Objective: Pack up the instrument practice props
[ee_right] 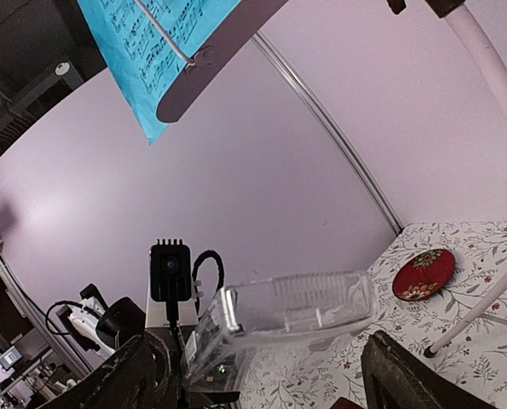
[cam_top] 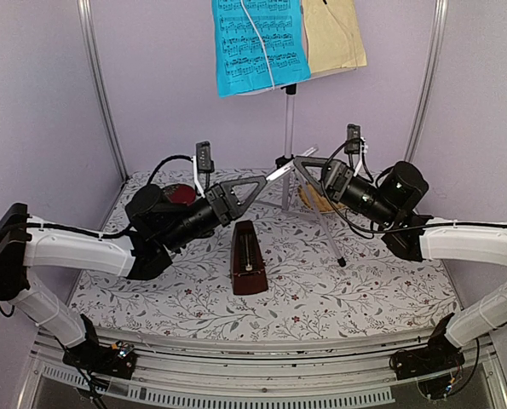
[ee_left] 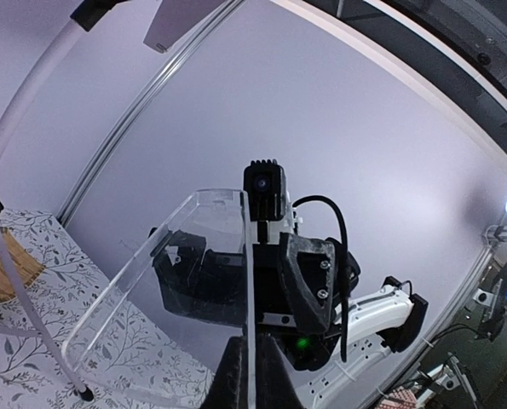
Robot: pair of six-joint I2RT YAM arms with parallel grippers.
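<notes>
The tall silver tripod music stand [cam_top: 288, 128] is placed toward the counter [cam_top: 364, 290] far edge, with blue music sheet [cam_top: 260, 43] and pale-yellow music sheet [cam_top: 334, 34] held on it. The dark red-brown pyramid metronome [cam_top: 248, 258] is set mid-counter. The left hand [cam_top: 260, 182] is clenched on the edge of a clear plastic case; the right hand [cam_top: 302, 175] is released beside the stand.

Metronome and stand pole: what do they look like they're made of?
The metronome looks like dark red-brown wood or wood-look plastic, with a slight sheen; the view can't settle which. The stand pole looks like bare metal: thin, silvery, pale highlights.
</notes>
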